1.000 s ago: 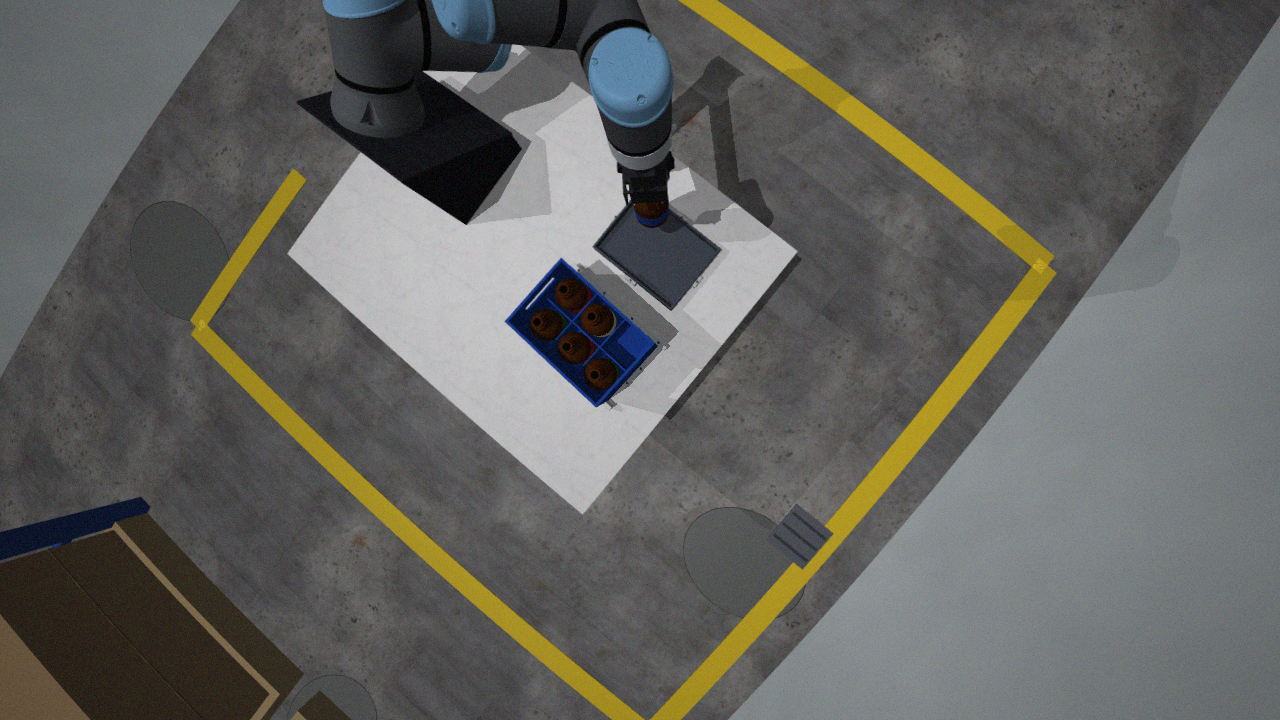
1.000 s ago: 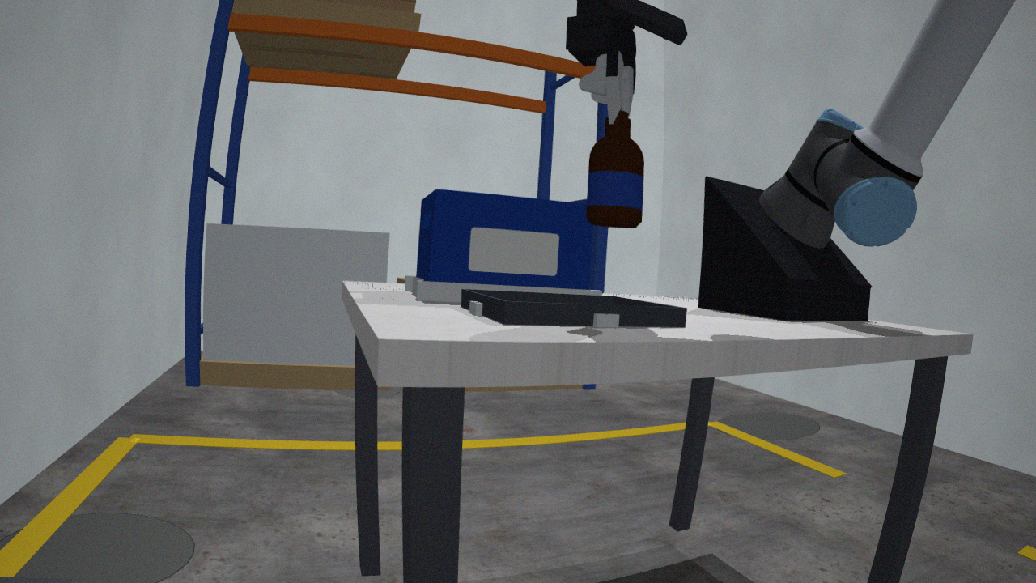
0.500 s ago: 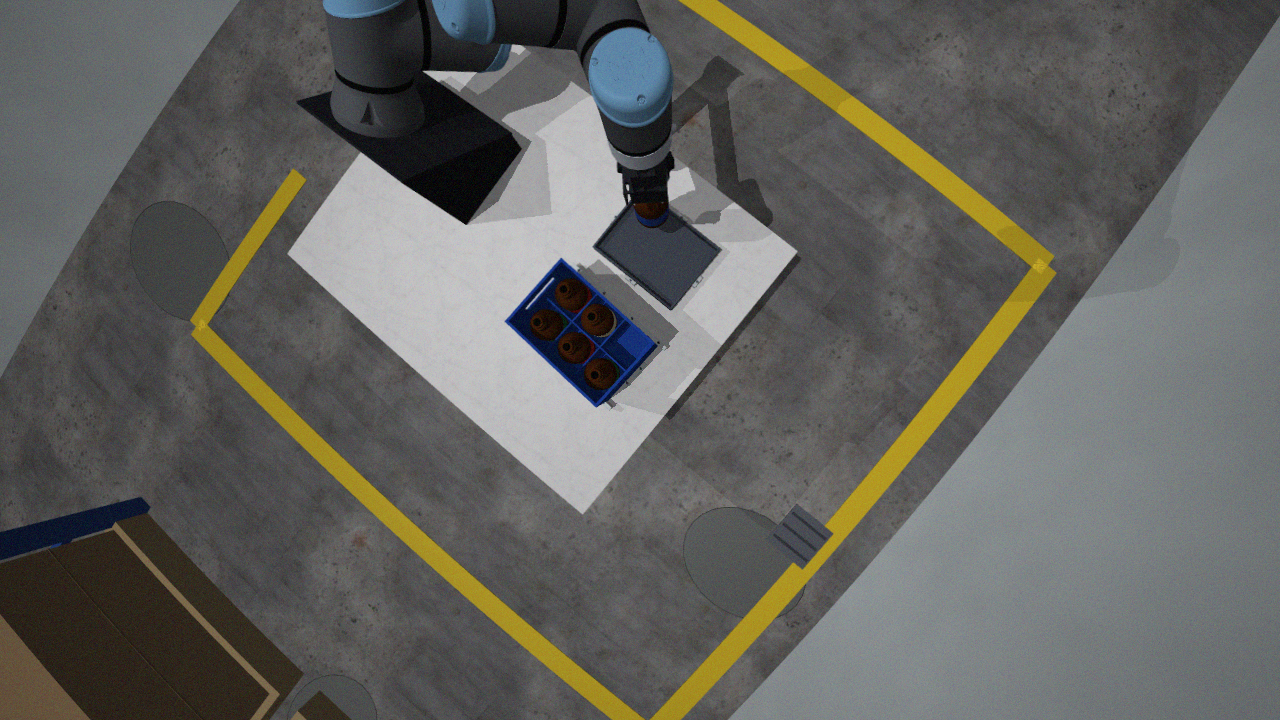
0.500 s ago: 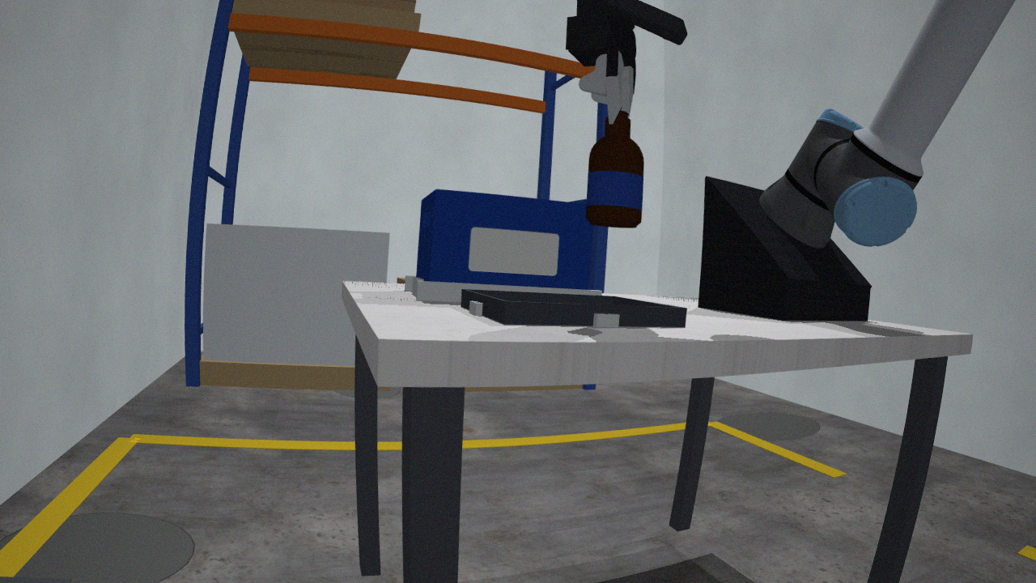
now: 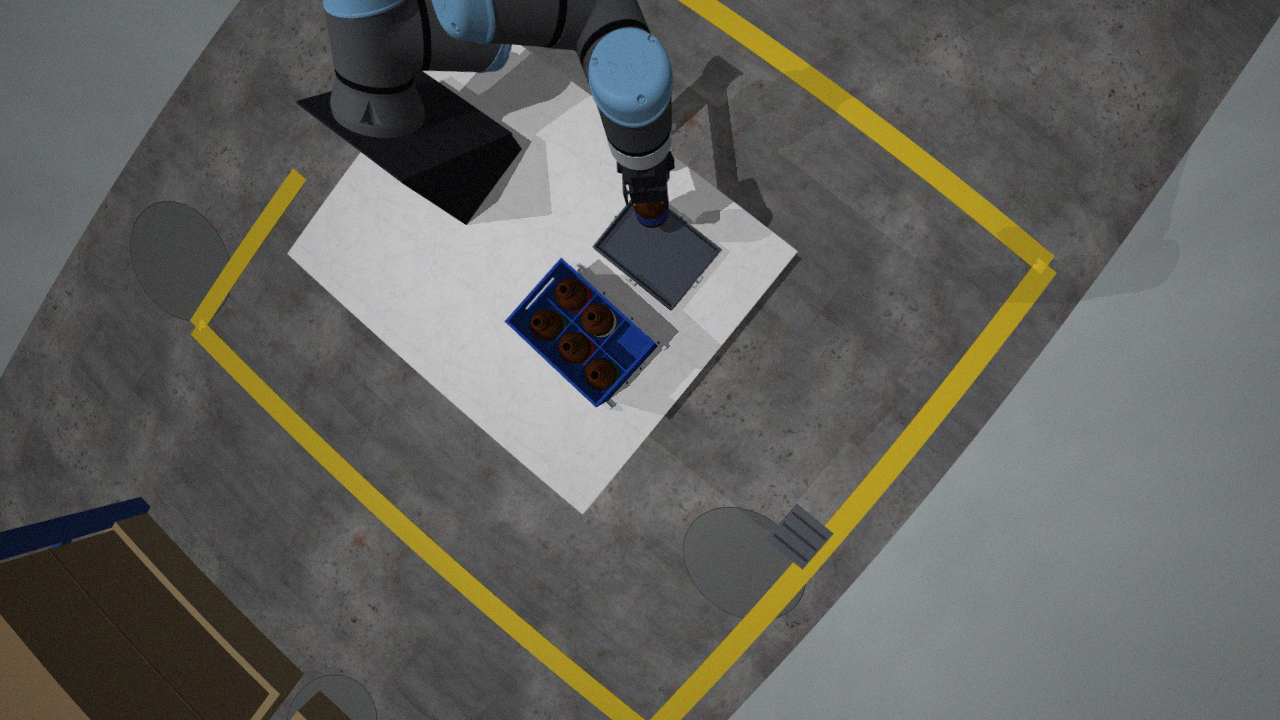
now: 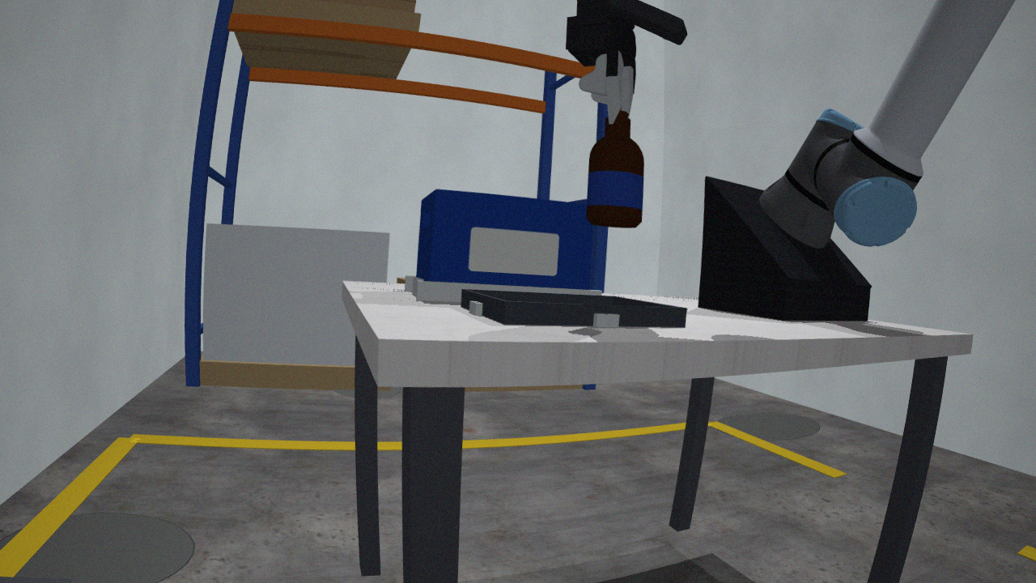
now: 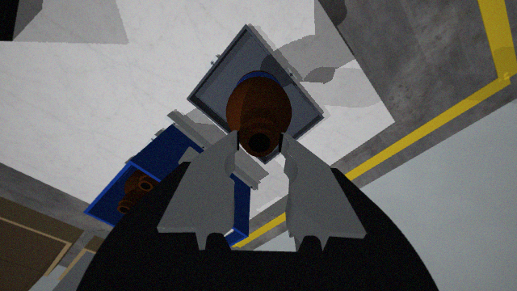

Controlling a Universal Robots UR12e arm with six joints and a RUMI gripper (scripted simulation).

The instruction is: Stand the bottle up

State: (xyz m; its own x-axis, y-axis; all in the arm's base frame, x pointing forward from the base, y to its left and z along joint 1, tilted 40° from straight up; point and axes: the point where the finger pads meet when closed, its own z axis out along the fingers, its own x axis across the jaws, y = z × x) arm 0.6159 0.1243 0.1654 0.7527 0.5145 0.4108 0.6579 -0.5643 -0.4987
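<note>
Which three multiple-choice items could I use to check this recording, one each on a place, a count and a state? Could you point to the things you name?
1. Where is the bottle with the blue band?
A) Lying on the tray
B) In the crate
C) Hanging in the air above the tray

2. How many bottles stand in the crate?
A) Three
B) Five
C) Six

3. What is the gripper's state?
A) Shut on a bottle's neck
B) Wide open
C) Shut on the crate's rim

Answers:
1 C: the bottle (image 5: pixel 650 211) (image 6: pixel 614 189) (image 7: pixel 258 103) hangs clear of the tray (image 5: pixel 662 259) (image 6: pixel 579 312) (image 7: pixel 208 81) in the exterior view.
2 B: the top view shows five bottle tops in the crate (image 5: pixel 535 350) and one free compartment.
3 A: the gripper's (image 6: pixel 617 117) (image 7: pixel 259 139) fingers flank the neck in the wrist view.
</note>
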